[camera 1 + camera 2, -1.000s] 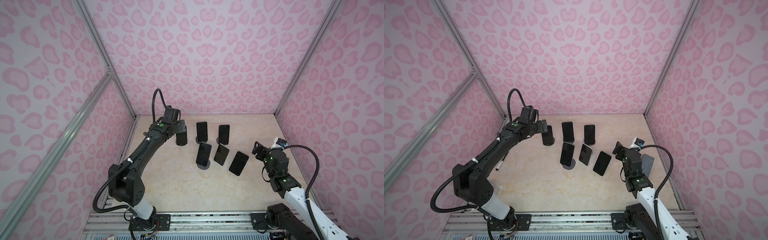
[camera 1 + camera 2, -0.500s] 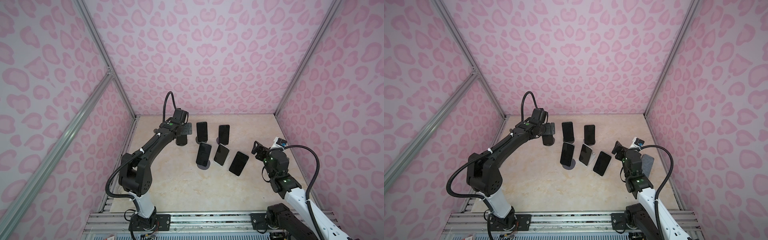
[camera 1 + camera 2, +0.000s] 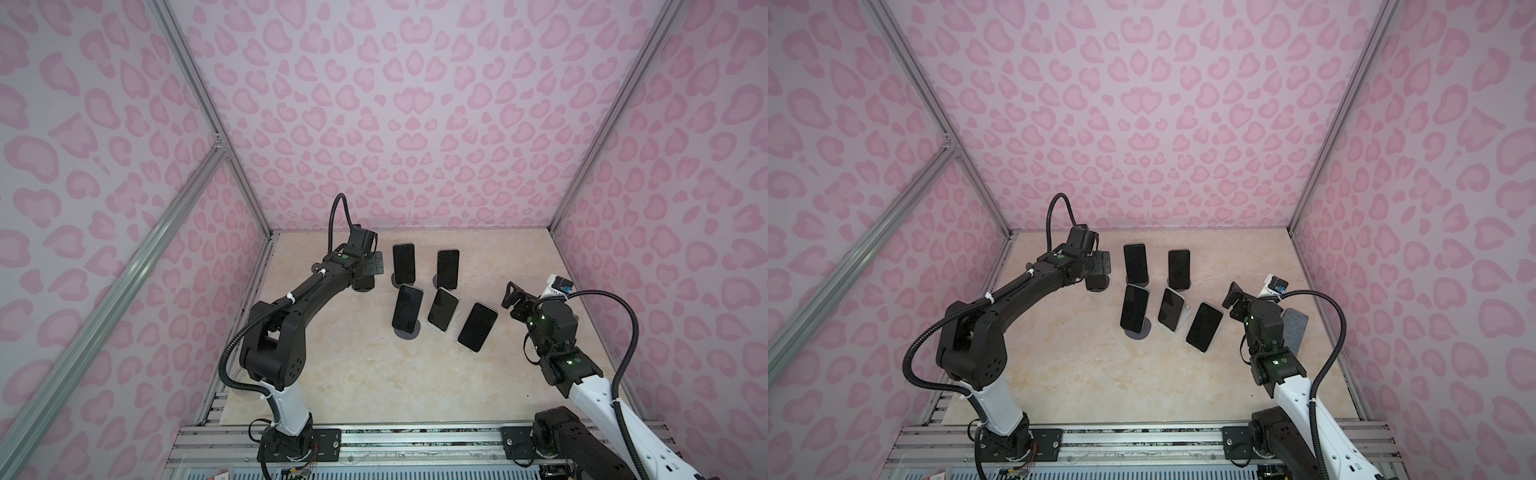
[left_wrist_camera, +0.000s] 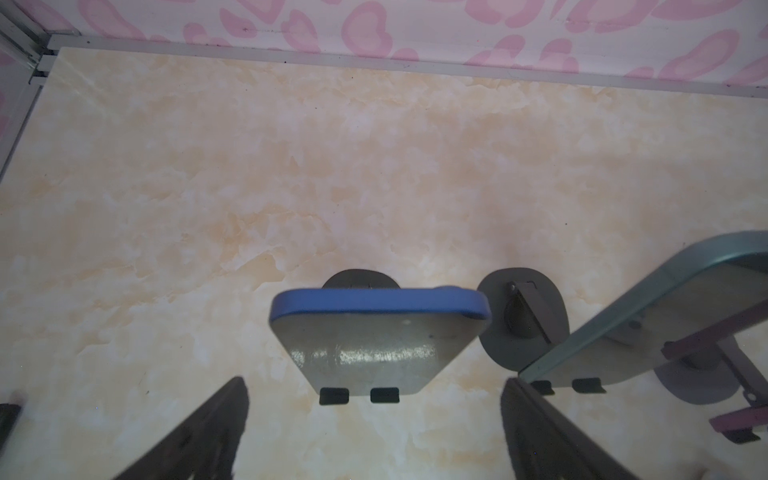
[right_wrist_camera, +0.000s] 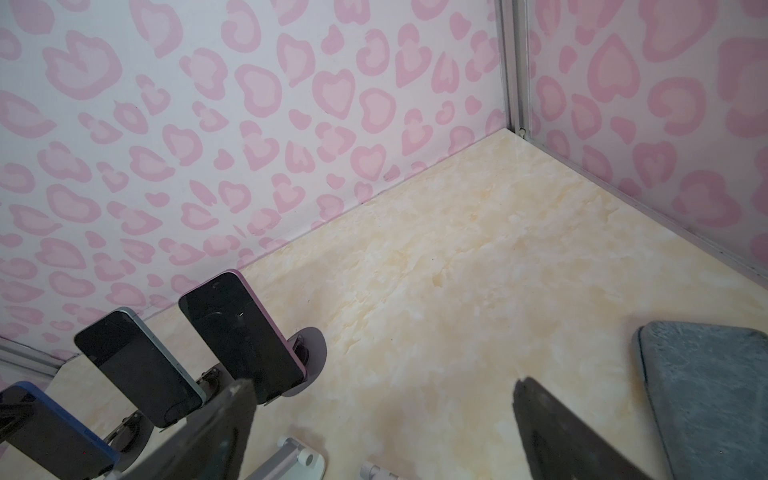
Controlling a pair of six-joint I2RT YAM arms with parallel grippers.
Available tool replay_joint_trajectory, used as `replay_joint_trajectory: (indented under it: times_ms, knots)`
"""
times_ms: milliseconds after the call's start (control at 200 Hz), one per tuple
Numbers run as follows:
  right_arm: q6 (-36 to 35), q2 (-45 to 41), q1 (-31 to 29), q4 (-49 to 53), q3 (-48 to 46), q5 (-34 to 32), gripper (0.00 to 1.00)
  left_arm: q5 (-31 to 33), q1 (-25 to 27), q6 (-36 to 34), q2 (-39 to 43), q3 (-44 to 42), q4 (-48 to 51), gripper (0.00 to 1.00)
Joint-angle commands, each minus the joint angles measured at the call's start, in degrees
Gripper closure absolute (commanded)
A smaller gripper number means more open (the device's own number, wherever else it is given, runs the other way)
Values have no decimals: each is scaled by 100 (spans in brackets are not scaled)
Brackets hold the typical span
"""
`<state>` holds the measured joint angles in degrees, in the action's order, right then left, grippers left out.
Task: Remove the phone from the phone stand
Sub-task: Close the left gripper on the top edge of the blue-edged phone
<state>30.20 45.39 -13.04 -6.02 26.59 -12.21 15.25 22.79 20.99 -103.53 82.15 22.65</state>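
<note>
A blue-edged phone [image 4: 374, 340] leans on a dark round phone stand [image 4: 359, 279] at the back left of the table. My left gripper [image 4: 374, 381] hangs just above it, open, with a finger [image 4: 199, 436] on each side and neither touching it. In both top views the left gripper [image 3: 370, 271] covers most of this phone. My right gripper [image 3: 512, 296] is open and empty near the right wall, to the right of the front row of phones, and holds nothing in the right wrist view [image 5: 384, 385].
Several other phones stand on stands: a teal one [image 4: 665, 316] right beside the blue one, a purple one [image 5: 241, 336], and a front row [image 3: 407, 307] [image 3: 442, 309] [image 3: 478, 326]. A grey pad [image 3: 1296, 328] lies by the right wall.
My left arm has swung its elbow rightward and turned its wrist, keeping the gripper over the back-left phone. The right arm stays in place with its jaws spread wider.
</note>
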Motion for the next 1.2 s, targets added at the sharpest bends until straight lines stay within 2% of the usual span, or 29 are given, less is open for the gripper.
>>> replay_joint_trajectory:
  times_ms: [0, 290, 825, 1200]
  knots:
    - [-125, 6, -10, 74, 58, -111, 1, 91, -2, 10, -83, 4, -283, 2]
    - [-163, -35, -10, 73, 41, -177, 1, 300, -2, 49, -315, 74, -369, 2]
    - [-163, -21, -13, 58, 14, -99, 1, 440, 3, 12, -343, -428, -1215, 0]
    - [-172, 5, -13, 35, 16, -102, 1, 576, 2, -128, -362, -472, -1452, 11]
